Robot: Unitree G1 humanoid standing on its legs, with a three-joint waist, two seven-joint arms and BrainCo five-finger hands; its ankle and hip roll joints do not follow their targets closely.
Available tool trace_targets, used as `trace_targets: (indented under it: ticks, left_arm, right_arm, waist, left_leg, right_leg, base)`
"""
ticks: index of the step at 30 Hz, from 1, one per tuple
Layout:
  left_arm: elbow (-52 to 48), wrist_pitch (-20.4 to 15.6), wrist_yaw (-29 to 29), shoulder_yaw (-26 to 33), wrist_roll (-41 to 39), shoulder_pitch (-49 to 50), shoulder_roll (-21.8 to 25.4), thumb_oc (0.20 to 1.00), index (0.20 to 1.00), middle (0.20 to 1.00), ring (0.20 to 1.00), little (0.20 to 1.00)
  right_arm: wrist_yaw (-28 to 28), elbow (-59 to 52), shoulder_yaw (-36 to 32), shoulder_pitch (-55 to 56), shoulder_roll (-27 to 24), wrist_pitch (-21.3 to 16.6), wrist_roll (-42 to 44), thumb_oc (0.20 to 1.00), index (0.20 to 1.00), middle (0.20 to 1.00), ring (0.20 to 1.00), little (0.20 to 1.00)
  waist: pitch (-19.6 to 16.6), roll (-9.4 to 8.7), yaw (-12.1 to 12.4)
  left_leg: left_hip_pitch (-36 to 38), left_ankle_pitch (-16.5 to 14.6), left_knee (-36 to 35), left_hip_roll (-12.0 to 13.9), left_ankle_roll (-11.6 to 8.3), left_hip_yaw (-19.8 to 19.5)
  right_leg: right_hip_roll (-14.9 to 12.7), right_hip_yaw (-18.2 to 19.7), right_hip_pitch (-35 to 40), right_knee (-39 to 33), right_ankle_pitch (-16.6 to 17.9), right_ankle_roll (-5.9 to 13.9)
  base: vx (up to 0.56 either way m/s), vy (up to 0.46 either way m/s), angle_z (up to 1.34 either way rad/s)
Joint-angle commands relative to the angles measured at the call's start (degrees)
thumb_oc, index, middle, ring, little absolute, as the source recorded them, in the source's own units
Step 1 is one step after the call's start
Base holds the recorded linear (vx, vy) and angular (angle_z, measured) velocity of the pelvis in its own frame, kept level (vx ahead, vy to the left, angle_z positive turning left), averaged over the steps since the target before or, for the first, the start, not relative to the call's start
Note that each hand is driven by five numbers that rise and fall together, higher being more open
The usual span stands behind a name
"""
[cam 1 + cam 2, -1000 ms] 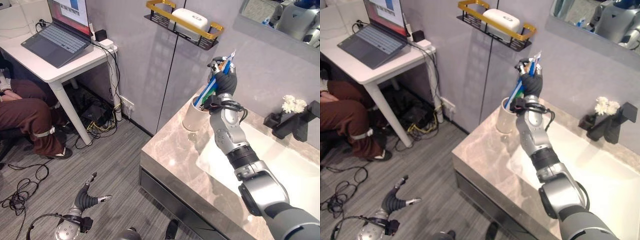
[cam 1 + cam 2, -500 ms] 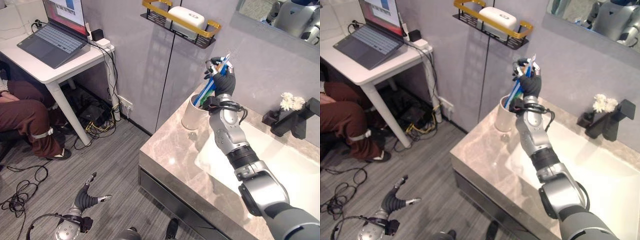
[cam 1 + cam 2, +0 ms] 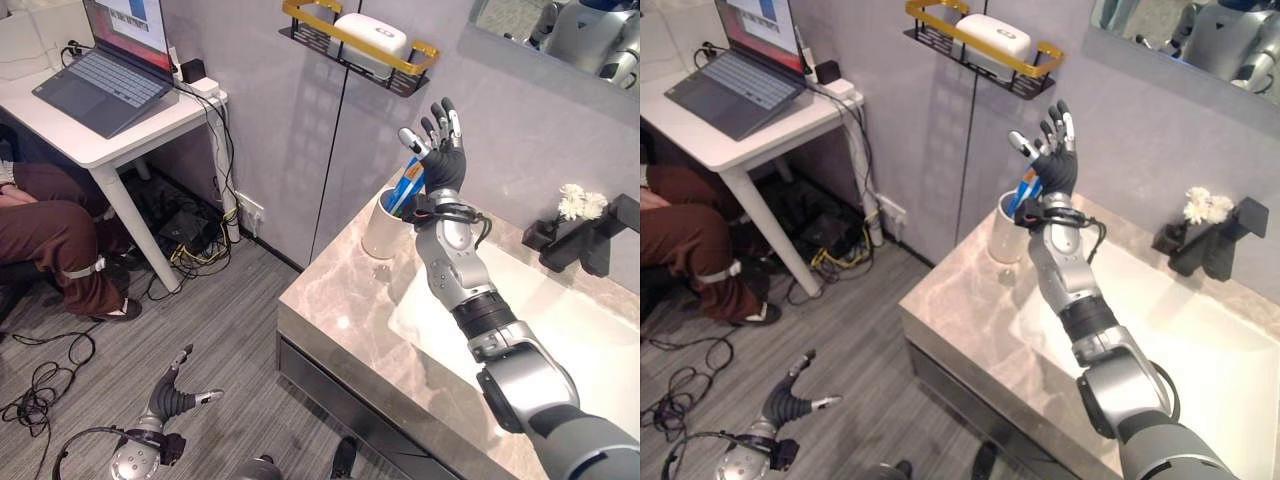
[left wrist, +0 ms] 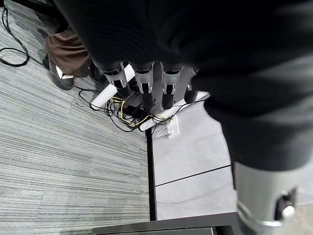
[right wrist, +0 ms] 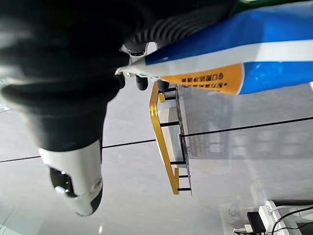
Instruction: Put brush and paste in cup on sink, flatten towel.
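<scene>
Silver fingers of the left hand (image 3: 178, 398) hang loose and empty down by the floor, just parked. Over at the sink, the right hand (image 3: 440, 155) is spread wide, so the toothpaste tube (image 3: 406, 186) sits below its fingertips in the white cup (image 3: 382, 227).

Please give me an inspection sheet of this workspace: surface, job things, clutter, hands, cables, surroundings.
Surface: beige marble counter with white sink basin.
Job's things: blue-and-white paste tube stands in white cup; brush and towel not made out.
Clutter: white flowers beside black faucet.
Hands: right hand above cup, fingers spread; left hand low over floor, open.
Cables: tangle under white desk.
Surroundings: gold wall shelf, laptop, seated person.
</scene>
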Motion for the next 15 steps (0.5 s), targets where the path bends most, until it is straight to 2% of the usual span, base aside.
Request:
trace_targets:
  ticks: [1,4,8,15]
  left_arm:
    - [-0.48,-1.76,1.48,-0.19,1.19,-1.37,1.43,1.000,1.000,1.000,1.000,1.000]
    - [-0.25,-1.71,1.16,-0.90,2.04,-1.57,1.55,1.000,1.000,1.000,1.000,1.000]
    - [0.51,-1.49,0.91,-1.38,2.63,-2.07,1.81,1.000,1.000,1.000,1.000,1.000]
    - [-0.72,-0.91,0.67,1.13,4.46,-1.05,1.34,1.000,1.000,1.000,1.000,1.000]
  right_arm:
    - [-1.34,-8.05,-2.38,-0.69,-3.18,-3.30,-4.72,1.000,1.000,1.000,1.000,1.000]
    - [-2.69,-11.51,-5.60,0.88,-4.25,-4.57,-5.06,1.000,1.000,1.000,1.000,1.000]
    - [-6.78,-16.76,-13.39,4.44,-7.94,-7.09,-7.55,1.000,1.000,1.000,1.000,1.000]
    - [-12.80,-30.10,-29.69,20.94,-15.25,-7.83,-18.57,1.000,1.000,1.000,1.000,1.000]
  waist:
    - [-0.36,-0.65,0.50]
    - [-0.98,-0.55,-0.04]
    - [-1.97,-0.64,-1.24]
    - [-3.08,-1.18,-4.88]
  left_leg:
    - [-1.36,1.71,-0.42,-1.55,2.80,2.45]
    - [-1.15,1.65,-0.61,-1.60,2.96,2.40]
    - [-0.76,1.83,-1.44,-1.45,3.17,2.35]
    - [-0.46,3.19,-3.24,-1.91,3.83,2.54]
  right_leg:
    - [-2.33,-0.13,4.07,-0.03,-1.65,4.58]
    - [-2.39,-0.19,4.19,-0.03,-1.49,4.72]
    - [-2.50,-0.34,4.14,0.03,-1.16,5.07]
    - [-3.10,-0.93,3.67,0.13,0.09,5.71]
  base:
    - [0.00,0.000,0.00]
    - [0.00,0.000,0.00]
    - [-0.02,0.006,0.00]
    - [-0.05,0.044,0.02]
